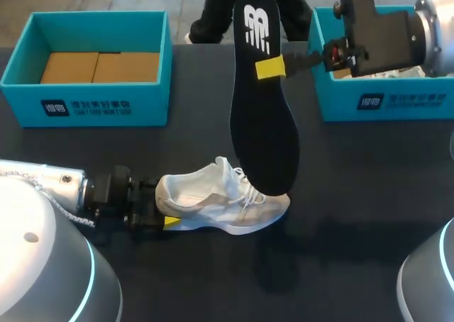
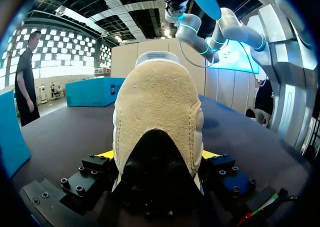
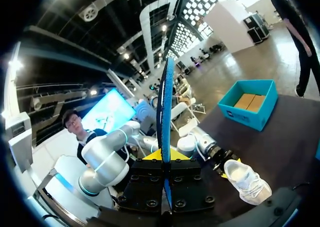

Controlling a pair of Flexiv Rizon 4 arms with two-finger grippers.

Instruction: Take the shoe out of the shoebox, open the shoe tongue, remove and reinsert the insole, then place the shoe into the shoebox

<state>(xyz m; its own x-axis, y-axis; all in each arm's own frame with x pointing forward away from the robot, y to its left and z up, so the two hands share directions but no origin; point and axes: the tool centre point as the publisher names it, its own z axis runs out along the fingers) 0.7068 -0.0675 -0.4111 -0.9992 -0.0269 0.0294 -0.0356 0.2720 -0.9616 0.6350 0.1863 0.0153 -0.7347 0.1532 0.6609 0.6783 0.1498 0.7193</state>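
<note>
Counter: dark, and it carried both boxes and the shoe.
Left shoebox: teal and open, at the far left, with flat brown cardboard inside.
Right shoebox: teal and open, at the far right, partly hidden behind the right arm.
Shoe: a white sneaker that stood on its sole on the counter, outside both boxes and nearer the front edge, with its heel toward the left arm.
Insole: black on one face and blue on the other. It hung in the air over the counter, out of the shoe, with its long axis running toward the shoe's front.
Left jaws: pressed on the shoe's heel, with a yellow tip on each side.
Right jaws: pinched the insole by its edge, partway along its length.
</note>
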